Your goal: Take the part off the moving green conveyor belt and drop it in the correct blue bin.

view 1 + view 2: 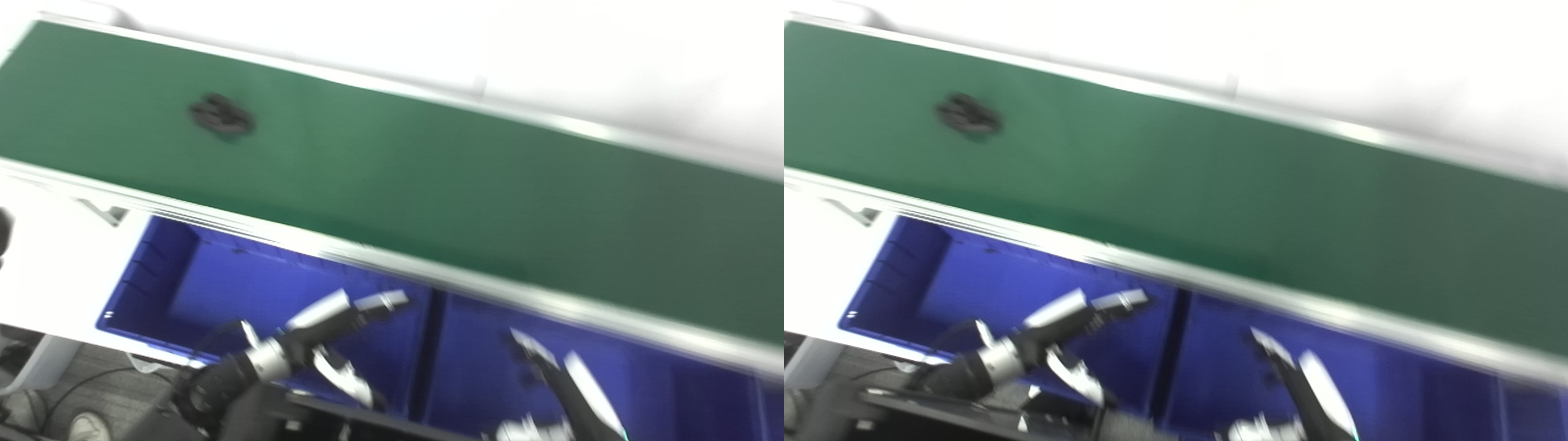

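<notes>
A small dark part [221, 115] lies on the green conveyor belt [429, 184] toward its left end, blurred by motion. Below the belt stand blue bins: a left bin [184, 282] and a right bin [478, 367]. My left hand [324, 334] hovers over the left bin, fingers spread, holding nothing. My right hand [554, 380] is at the bottom edge over the right bin, fingers apart and empty. Both hands are well below and to the right of the part.
The belt has a silver metal frame [429, 275] along its near edge, above the bins. A white table surface [55, 263] lies at the left. Floor with cables and a shoe [86, 425] shows at bottom left.
</notes>
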You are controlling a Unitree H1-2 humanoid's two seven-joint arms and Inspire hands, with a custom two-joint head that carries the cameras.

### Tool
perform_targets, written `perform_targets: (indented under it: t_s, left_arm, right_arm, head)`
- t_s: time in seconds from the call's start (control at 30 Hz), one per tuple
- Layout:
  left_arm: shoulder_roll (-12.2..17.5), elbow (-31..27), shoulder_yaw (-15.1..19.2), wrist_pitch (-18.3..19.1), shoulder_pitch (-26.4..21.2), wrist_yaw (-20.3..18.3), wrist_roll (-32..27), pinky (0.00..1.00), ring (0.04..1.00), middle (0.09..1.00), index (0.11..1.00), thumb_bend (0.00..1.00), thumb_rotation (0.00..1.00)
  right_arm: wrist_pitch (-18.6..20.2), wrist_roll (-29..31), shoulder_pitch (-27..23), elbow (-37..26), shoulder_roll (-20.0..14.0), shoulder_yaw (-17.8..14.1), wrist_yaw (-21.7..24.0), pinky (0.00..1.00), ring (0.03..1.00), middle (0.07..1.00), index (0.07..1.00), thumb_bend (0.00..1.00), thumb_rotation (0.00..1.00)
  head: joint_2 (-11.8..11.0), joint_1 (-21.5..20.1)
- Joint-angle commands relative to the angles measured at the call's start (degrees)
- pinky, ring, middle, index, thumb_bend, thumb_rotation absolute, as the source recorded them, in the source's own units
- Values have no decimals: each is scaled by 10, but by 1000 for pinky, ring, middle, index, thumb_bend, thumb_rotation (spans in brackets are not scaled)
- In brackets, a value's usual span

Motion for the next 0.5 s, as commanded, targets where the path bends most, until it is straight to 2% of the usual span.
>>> perform_targets:
  t_s: [0.0,0.3,0.47]
  left_arm:
    - [-3,-2,-3,-28,-3,11,3,914,950,956,926,918,260]
    - [-11,32,-6,-51,-14,16,3,886,940,948,915,930,244]
    - [-13,43,-6,-50,-18,18,4,883,935,942,907,935,238]
  right_arm:
    - [-43,10,1,0,-2,-4,-12,728,871,909,865,966,269]
    - [-65,9,-10,33,-1,-2,-18,721,864,900,861,986,275]
    - [-78,7,-15,51,1,1,-26,704,857,893,857,991,278]
  head:
    - [-5,1]
    - [-28,-13]
    - [-53,-25]
